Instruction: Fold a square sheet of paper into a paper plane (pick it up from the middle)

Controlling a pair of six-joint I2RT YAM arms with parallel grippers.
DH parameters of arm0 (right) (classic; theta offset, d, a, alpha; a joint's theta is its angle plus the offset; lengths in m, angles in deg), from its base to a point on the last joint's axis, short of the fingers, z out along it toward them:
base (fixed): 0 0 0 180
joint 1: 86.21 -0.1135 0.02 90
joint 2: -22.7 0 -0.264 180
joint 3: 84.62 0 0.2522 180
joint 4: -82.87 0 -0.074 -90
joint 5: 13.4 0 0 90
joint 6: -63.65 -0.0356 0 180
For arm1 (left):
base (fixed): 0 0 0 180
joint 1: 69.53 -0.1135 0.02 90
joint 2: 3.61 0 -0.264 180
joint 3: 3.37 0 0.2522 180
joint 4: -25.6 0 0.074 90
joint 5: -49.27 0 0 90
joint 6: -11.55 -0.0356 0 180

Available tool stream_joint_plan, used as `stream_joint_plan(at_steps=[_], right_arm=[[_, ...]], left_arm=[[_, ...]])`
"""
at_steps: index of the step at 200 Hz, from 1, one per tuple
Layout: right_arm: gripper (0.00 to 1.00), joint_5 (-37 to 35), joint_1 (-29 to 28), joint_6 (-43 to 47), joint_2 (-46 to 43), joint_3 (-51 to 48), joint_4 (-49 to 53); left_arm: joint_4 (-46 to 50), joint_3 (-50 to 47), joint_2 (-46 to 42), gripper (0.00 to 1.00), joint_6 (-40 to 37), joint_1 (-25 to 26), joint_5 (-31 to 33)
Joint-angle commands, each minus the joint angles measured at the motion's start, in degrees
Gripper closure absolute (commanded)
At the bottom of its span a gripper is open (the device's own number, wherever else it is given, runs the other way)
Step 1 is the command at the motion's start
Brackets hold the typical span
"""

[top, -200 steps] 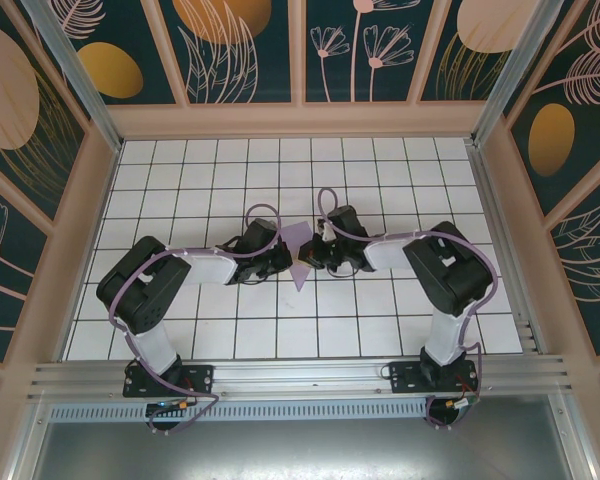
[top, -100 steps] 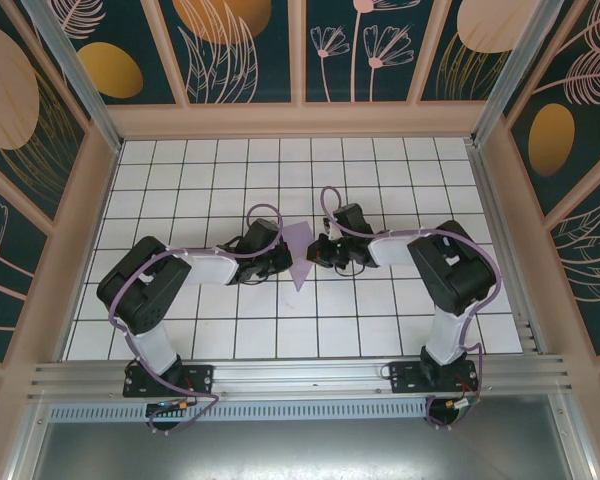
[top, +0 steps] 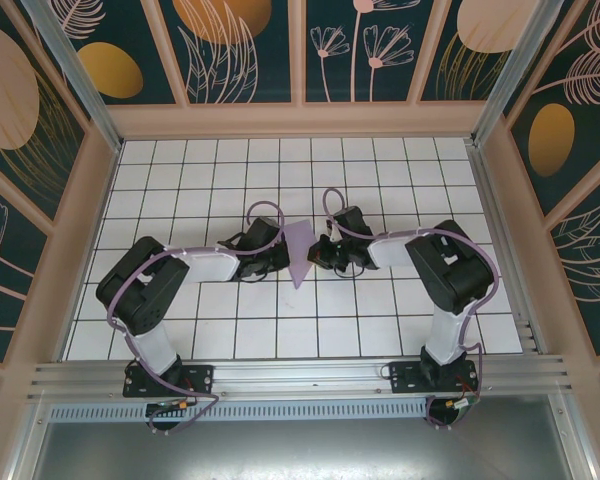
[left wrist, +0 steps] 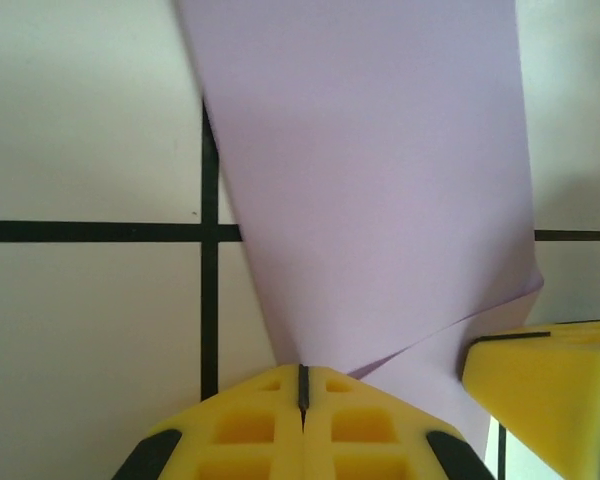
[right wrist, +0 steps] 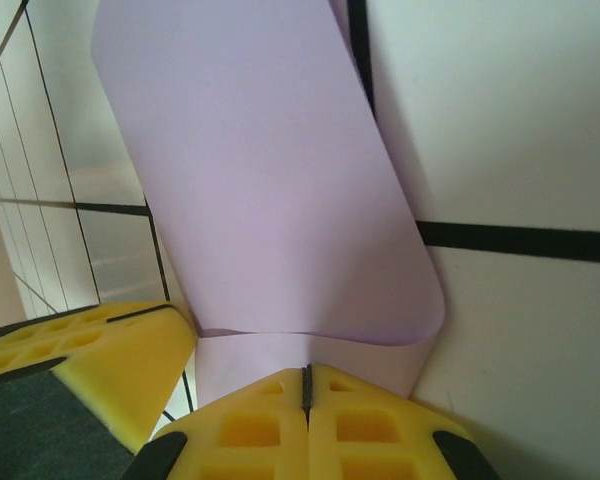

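Near edge, 6 o'clock: both arm bases bolted side by side, elbows thrown outward. Mid-desk (top: pixel 210 330), the left gripper (top: pixel 283 262) and right gripper (top: pixel 317 256) face each other across the sheet of paper (top: pixel 299 250), left at its 9 o'clock, right at its 3 o'clock. Left jaws pressed together, pinching the lavender sheet. Right jaws likewise clamped on it. Paper bent over on itself in a soft curl, narrowing to a point at 6 o'clock. Farther, toward 12 o'clock: white black-lined tiles, then the leaf-painted wall (top: pixel 240 50).
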Motion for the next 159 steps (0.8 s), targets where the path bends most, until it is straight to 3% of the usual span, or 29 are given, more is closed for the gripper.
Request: stream_joint_plan(at_steps=[1,64,106,159], right_arm=[[1.00,-6.6,-1.0,-7.8,-1.8,-3.7,1.5],[1.00,-11.0,-2.5,-16.6,-4.1,-5.9,-0.2],[1.00,-11.2,-2.8,-17.0,-3.6,-5.4,0.1],[1.00,-10.8,-2.8,-16.3,-3.3,-5.0,0.6]], left_arm=[[0.3,-0.7,-5.9,1.00,-0.1,-0.3,-0.5],[-11.5,-10.0,-12.6,0.94,10.7,4.1,-6.2],[-14.5,-9.5,-8.0,0.95,13.2,7.4,-7.5],[-12.7,-8.7,-4.2,0.97,13.3,7.5,-5.2]])
